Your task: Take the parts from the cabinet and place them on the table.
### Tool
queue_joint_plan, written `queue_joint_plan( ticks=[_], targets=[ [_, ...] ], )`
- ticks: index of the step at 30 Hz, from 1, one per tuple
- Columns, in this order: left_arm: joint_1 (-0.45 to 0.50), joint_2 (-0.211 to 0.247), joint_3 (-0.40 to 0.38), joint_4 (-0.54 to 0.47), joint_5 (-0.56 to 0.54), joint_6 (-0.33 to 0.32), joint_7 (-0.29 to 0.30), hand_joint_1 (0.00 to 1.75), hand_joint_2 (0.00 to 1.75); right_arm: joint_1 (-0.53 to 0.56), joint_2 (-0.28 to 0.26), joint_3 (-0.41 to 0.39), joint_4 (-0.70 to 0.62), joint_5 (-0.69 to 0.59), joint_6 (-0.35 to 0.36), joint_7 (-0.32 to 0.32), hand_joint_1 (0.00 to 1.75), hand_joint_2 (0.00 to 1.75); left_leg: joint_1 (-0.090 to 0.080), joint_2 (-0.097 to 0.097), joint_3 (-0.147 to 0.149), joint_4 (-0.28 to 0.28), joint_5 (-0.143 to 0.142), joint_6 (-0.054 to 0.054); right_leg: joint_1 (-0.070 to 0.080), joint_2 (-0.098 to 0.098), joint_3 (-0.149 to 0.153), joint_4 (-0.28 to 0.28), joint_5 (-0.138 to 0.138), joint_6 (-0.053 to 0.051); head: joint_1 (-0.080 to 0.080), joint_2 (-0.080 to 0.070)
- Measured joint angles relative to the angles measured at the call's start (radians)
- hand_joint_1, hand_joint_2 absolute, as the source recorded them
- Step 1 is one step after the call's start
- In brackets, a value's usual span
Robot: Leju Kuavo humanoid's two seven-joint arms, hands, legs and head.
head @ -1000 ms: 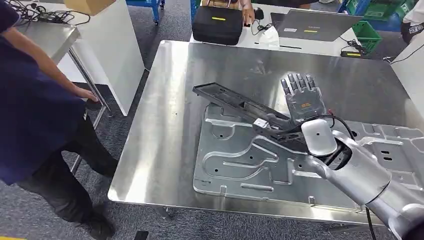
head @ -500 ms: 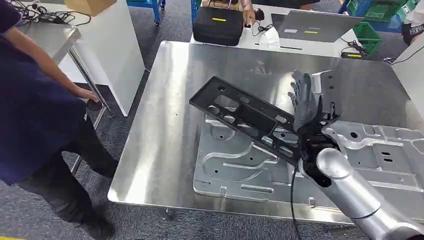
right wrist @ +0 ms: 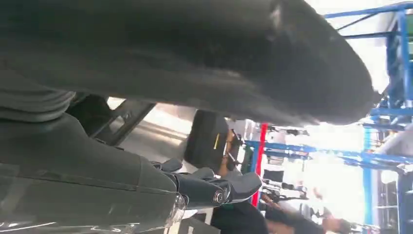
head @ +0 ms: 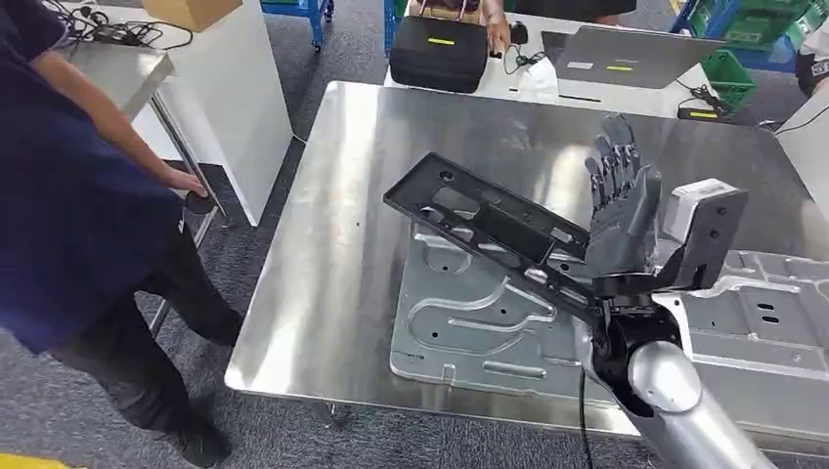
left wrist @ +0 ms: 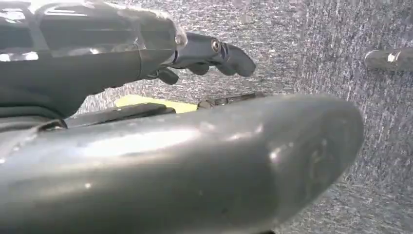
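Observation:
A long black plastic frame part point(head: 489, 230) lies across a metal plate on the steel table point(head: 323, 264). Its far end points to the table's left and its near end lies by my right hand point(head: 621, 220). That hand stands upright with its fingers stretched upward and grips nothing. In the right wrist view the black part point(right wrist: 122, 117) runs past the fingers point(right wrist: 214, 187). A stamped grey metal plate point(head: 469, 322) lies flat on the table under the part. My left hand point(left wrist: 209, 51) hangs over grey carpet, holding nothing, its fingers loosely extended.
A person in dark blue point(head: 78, 195) stands at the table's left side with a hand on a neighbouring bench. Behind the table another desk carries a black case point(head: 440, 54) and a laptop point(head: 626, 54). A white panel point(head: 239, 98) stands at the far left.
My right hand has turned from palm-down to upright and risen. The view has shifted slightly.

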Motion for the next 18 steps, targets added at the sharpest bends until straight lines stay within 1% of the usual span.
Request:
queue_joint_plan(
  ticks=[1,2,3,4,5,6,7,8,9,10,11,12,13,14,15,16,17,18],
  targets=[
    [0.0,0.0,0.0,0.0,0.0,0.0,0.0,0.0,0.0,0.001,0.003,-0.006,-0.007,0.001,0.0,0.0,0.0,0.0,-0.001,-0.003,-0.001,0.0,0.002,-0.002,0.0,0.0,0.021,-0.039,0.034,-0.004,0.001,0.0],
    [0.0,0.0,0.0,0.0,0.001,0.0,0.0,0.0,0.0,0.002,0.006,-0.013,-0.014,0.002,0.0,0.0,0.0,0.0,-0.002,-0.006,-0.001,0.001,0.004,-0.004,0.0,0.0,0.058,-0.112,0.078,-0.009,0.002,0.0],
    [0.0,0.0,0.0,0.0,0.002,0.0,0.0,0.0,0.0,0.002,0.008,-0.02,-0.023,0.003,0.0,0.0,0.0,0.0,-0.002,-0.009,-0.001,0.001,0.006,-0.008,0.001,0.001,0.107,-0.208,0.121,-0.015,0.002,0.0],
    [0.0,0.0,0.0,0.0,0.003,0.0,-0.001,0.0,0.0,0.001,0.011,-0.028,-0.032,0.005,0.0,-0.002,0.0,0.0,-0.002,-0.011,-0.003,0.001,0.009,-0.013,0.003,0.009,0.143,-0.284,0.129,-0.023,0.003,0.0],
    [-0.001,-0.001,0.0,0.0,0.003,0.0,-0.002,0.0,0.0,0.002,0.014,-0.032,-0.039,0.005,0.0,-0.005,0.0,0.0,-0.005,-0.014,-0.008,0.001,0.014,-0.02,0.007,0.012,0.154,-0.301,0.129,-0.025,0.002,0.0],
    [0.0,0.0,0.0,0.0,0.003,0.0,-0.002,0.0,0.0,0.005,0.017,-0.038,-0.046,0.006,0.0,-0.007,0.0,0.0,-0.003,-0.014,-0.009,0.0,0.021,-0.03,0.011,0.011,0.15,-0.299,0.134,-0.028,-0.003,0.0],
    [0.001,0.0,0.0,0.0,0.003,0.0,-0.002,0.0,0.0,0.005,0.019,-0.041,-0.051,0.006,0.0,-0.009,0.0,0.0,0.001,-0.014,-0.009,-0.001,0.025,-0.036,0.014,0.011,0.148,-0.299,0.134,-0.03,-0.002,0.0],
    [0.001,0.0,0.0,0.0,0.003,0.0,-0.002,0.0,0.0,0.005,0.022,-0.045,-0.056,0.006,0.0,-0.01,0.0,0.0,0.003,-0.014,-0.008,-0.005,0.03,-0.045,0.017,0.011,0.146,-0.298,0.139,-0.037,-0.002,0.0],
    [0.003,0.001,0.0,0.001,0.003,0.0,-0.002,0.0,0.0,0.005,0.026,-0.048,-0.059,0.006,0.0,-0.01,0.0,0.0,0.001,-0.015,-0.009,-0.004,0.03,-0.051,0.012,0.005,0.144,-0.312,0.153,-0.052,-0.003,0.0],
    [0.001,0.001,0.0,0.001,0.003,0.0,-0.002,0.0,0.0,0.003,0.029,-0.049,-0.062,0.006,0.0,-0.01,0.0,0.0,0.004,-0.005,-0.019,0.013,-0.001,-0.053,0.01,-0.001,0.14,-0.316,0.163,-0.059,-0.007,0.0],
    [0.001,0.001,0.0,0.001,0.003,0.0,-0.002,0.0,0.0,0.005,0.032,-0.052,-0.066,0.006,0.0,-0.01,0.0,0.0,0.006,0.0,-0.039,0.065,-0.055,-0.057,0.011,-0.001,0.13,-0.317,0.17,-0.069,-0.019,0.0],
    [0.001,0.001,0.0,0.001,0.003,0.0,-0.002,0.0,0.0,0.006,0.035,-0.053,-0.069,0.006,0.0,-0.01,0.0,0.0,0.008,0.0,-0.064,0.141,-0.11,-0.062,0.012,-0.003,0.12,-0.315,0.176,-0.069,-0.027,0.0],
    [0.001,0.001,0.0,0.001,0.003,0.0,-0.002,0.0,0.0,0.008,0.038,-0.053,-0.071,0.006,0.0,-0.01,0.0,0.0,0.009,0.0,-0.088,0.216,-0.151,-0.067,0.012,-0.004,0.11,-0.314,0.182,-0.069,-0.032,0.0],
    [0.001,0.002,0.0,0.001,0.003,0.0,-0.002,0.0,0.0,0.009,0.04,-0.053,-0.071,0.006,0.0,-0.01,0.0,0.0,0.009,-0.001,-0.102,0.273,-0.173,-0.07,0.013,-0.006,0.1,-0.312,0.189,-0.069,-0.038,0.0],
    [0.001,0.002,0.0,0.001,0.003,0.0,-0.002,0.0,0.0,0.01,0.042,-0.053,-0.071,0.006,0.0,-0.01,0.0,0.0,0.009,-0.001,-0.096,0.291,-0.167,-0.072,0.013,-0.007,0.089,-0.308,0.195,-0.067,-0.041,0.0],
    [0.002,0.002,0.0,0.001,0.003,0.0,-0.002,0.0,0.0,0.01,0.043,-0.053,-0.071,0.006,0.0,-0.01,0.0,0.0,0.009,0.0,-0.071,0.267,-0.142,-0.073,0.012,-0.009,0.078,-0.304,0.2,-0.065,-0.042,0.0],
    [0.001,0.002,0.0,0.001,0.003,0.0,-0.002,0.0,0.0,0.01,0.045,-0.054,-0.073,0.006,0.0,-0.01,0.0,0.0,0.01,0.0,-0.02,0.202,-0.104,-0.072,0.011,-0.01,0.067,-0.298,0.203,-0.061,-0.044,0.0],
    [0.001,0.003,0.0,0.001,0.003,0.0,-0.002,0.0,0.0,0.009,0.047,-0.055,-0.076,0.006,0.0,-0.01,0.0,0.0,0.012,0.001,0.037,0.119,-0.074,-0.072,0.01,-0.01,0.059,-0.291,0.206,-0.057,-0.045,0.0]
  ],
)
